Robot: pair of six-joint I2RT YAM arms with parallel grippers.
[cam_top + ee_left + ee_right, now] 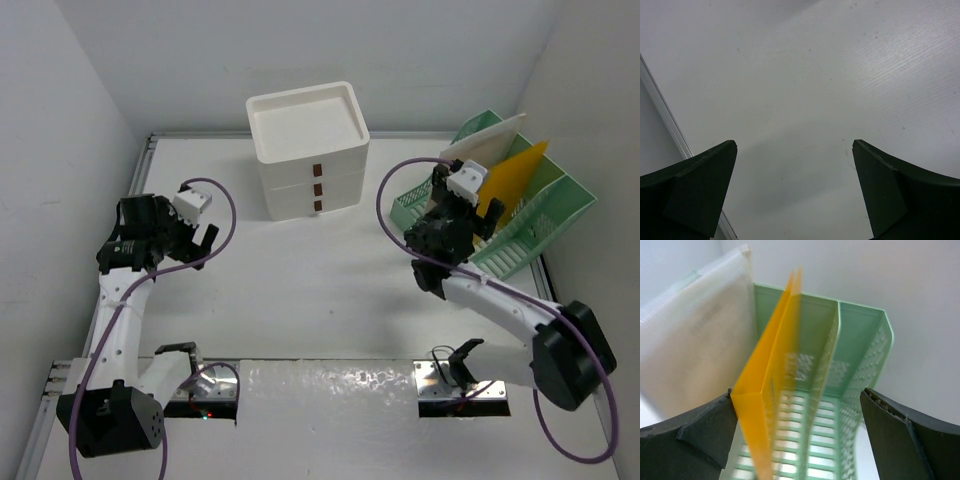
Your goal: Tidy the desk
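Observation:
The desk [300, 290] is a white tabletop with silver rails. My left gripper [203, 240] hovers over its left part, open and empty; the left wrist view shows only bare desk [805, 75] between the fingers [700, 185]. My right gripper [476, 214] is open at the near end of the green mesh file rack [530, 215]. In the right wrist view the gripper [799, 392] faces into the rack [862, 350]. A yellow folder [762, 410] stands in the rack against my left finger [705, 432]. A translucent white folder [695, 350] stands left of it.
A white three-drawer unit [308, 150] stands at the back middle of the desk. The yellow folder [512, 180] and the white folder [487, 143] stick up out of the rack. A silver rail [665, 122] runs along the desk's left edge. White walls close in on three sides.

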